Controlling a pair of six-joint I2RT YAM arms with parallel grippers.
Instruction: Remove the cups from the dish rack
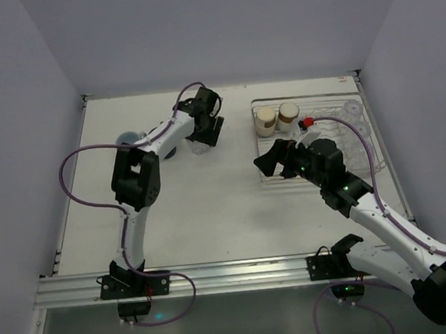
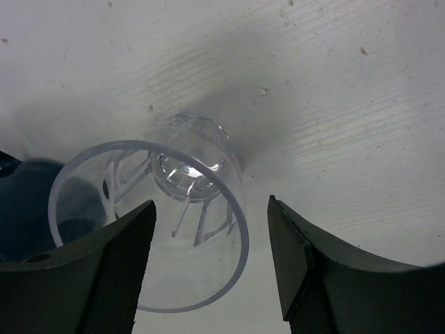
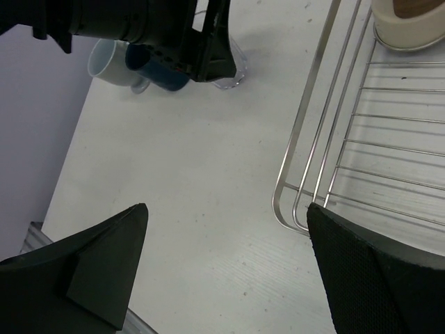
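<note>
The left gripper (image 2: 210, 207) is seen well to the left of the dish rack (image 1: 305, 97), its fingers (image 2: 122, 264) spread on either side of a clear glass tumbler (image 2: 177, 174) stood upright on the table (image 1: 212, 215); a gap is shown between the glass and one finger. Farther from the rack, a dark navy mug (image 1: 170, 151) and a light blue-grey mug (image 1: 128, 137) are set side by side. The right gripper (image 3: 226, 209) is held wide open above the table just off the rack's near left corner. Inside the rack, two brown cups with cream tops (image 1: 266, 120) are stood at its far left corner, and further clear glasses (image 1: 353, 110) are made out toward its right side.
</note>
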